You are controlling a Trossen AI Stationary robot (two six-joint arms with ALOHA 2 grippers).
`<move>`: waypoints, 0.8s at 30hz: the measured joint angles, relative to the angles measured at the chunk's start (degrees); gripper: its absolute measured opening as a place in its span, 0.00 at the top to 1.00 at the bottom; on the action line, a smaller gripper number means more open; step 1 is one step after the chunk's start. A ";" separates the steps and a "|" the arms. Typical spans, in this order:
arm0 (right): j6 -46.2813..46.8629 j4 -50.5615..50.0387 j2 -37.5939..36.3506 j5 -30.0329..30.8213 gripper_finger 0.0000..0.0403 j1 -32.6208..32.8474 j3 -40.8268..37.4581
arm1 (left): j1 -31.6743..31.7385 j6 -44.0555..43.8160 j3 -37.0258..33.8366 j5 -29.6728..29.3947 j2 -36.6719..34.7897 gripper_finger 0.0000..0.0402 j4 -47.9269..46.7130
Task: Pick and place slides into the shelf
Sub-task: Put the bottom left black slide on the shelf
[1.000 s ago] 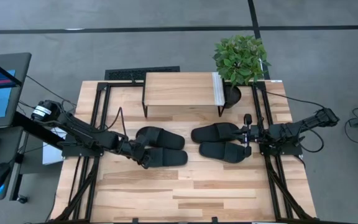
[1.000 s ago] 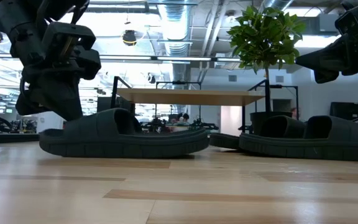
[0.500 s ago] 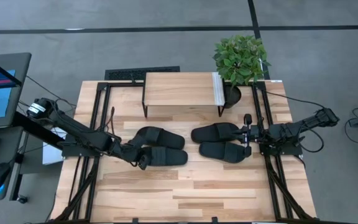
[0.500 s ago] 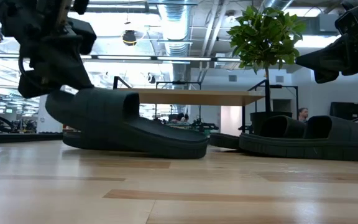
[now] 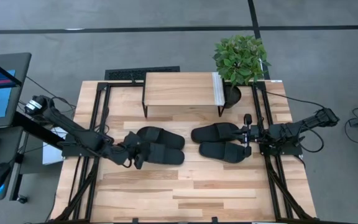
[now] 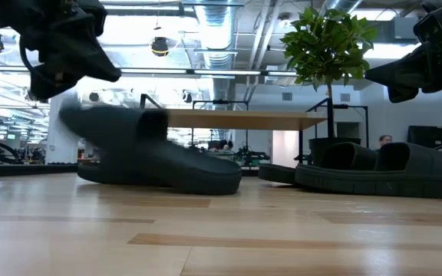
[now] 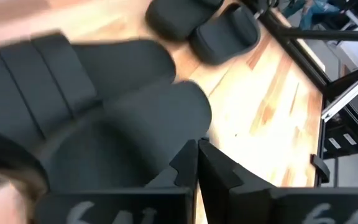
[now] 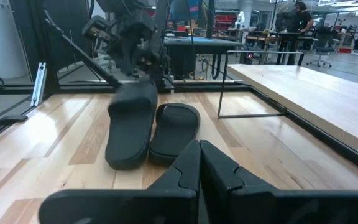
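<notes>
High view: four matte black slides lie in two pairs on the plank table (image 5: 185, 193) in front of the light-wood shelf (image 5: 180, 88), the left pair (image 5: 160, 146) and the right pair (image 5: 219, 142). The left gripper (image 5: 133, 155) is shut above the toe of the nearer left slide (image 6: 148, 149), which is tilted toe-up. The right gripper (image 5: 248, 134) hangs beside the right pair, fingers closed on nothing.

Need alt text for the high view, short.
Top-down: the left hand is shut above the toe of one black slide, a second slide beside it. Two more slides lie by the idle right hand, and the wooden shelf stands bare near a potted plant.
</notes>
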 joint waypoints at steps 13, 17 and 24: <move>0.00 -0.01 0.01 -0.02 1.00 0.00 -0.01 | -0.69 2.42 0.02 -1.65 -0.68 1.00 -0.17; 0.00 0.00 -0.01 -0.01 1.00 0.01 0.00 | -0.69 4.51 0.02 -1.45 -0.57 1.00 -0.16; 0.01 0.01 0.00 0.00 1.00 0.02 0.00 | -0.66 7.09 0.02 -4.20 -0.51 1.00 -0.80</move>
